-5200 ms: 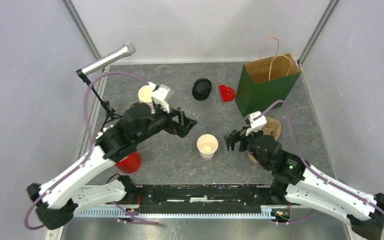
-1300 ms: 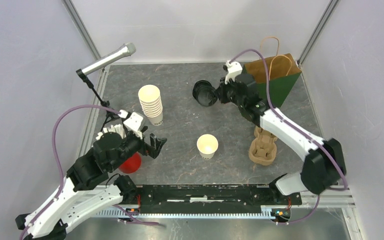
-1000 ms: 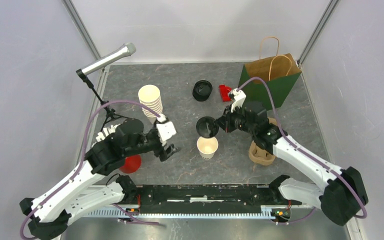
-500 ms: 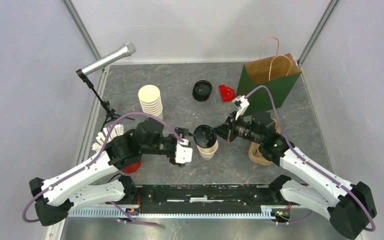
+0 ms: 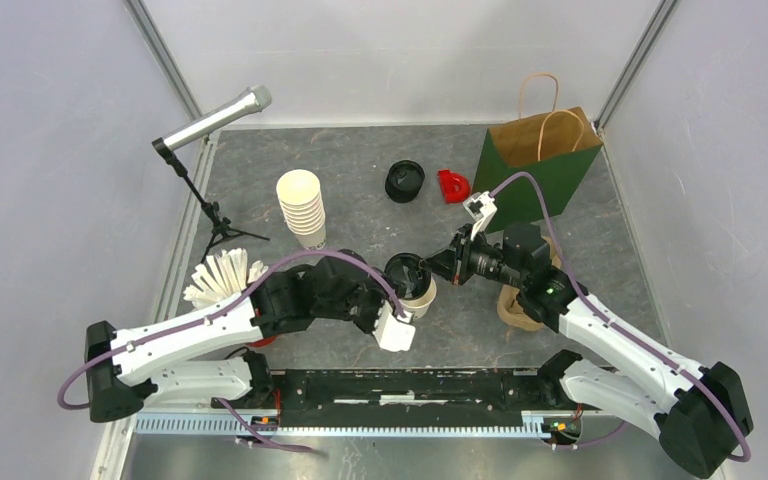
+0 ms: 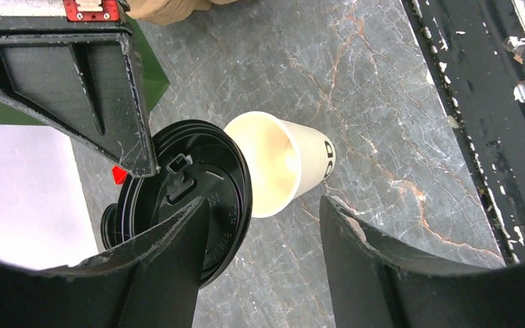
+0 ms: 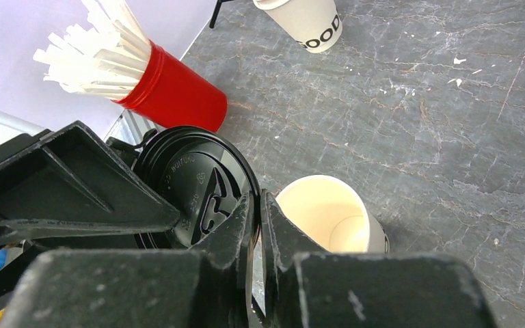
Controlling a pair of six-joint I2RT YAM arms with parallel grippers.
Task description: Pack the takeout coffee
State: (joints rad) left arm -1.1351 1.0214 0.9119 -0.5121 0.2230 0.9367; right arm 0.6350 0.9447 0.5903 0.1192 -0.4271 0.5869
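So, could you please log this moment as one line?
right gripper: shut on lid, beside cup | left gripper: open, near cup | cup: upright, uncovered

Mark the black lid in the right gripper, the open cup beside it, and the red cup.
black lid point(image 7: 195, 188), right wrist view, top face.
open cup point(image 7: 321, 212), right wrist view, inner wall.
red cup point(image 7: 174, 92), right wrist view, side wall.

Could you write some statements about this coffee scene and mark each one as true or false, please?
1. The right gripper pinches a black lid by its rim. True.
2. The lid is already pressed onto the paper cup. False: the cup is open; the lid is held tilted beside it.
3. The left gripper is shut on the cup. False: its jaws stand open.
4. A paper bag stands upright at the far right. True.
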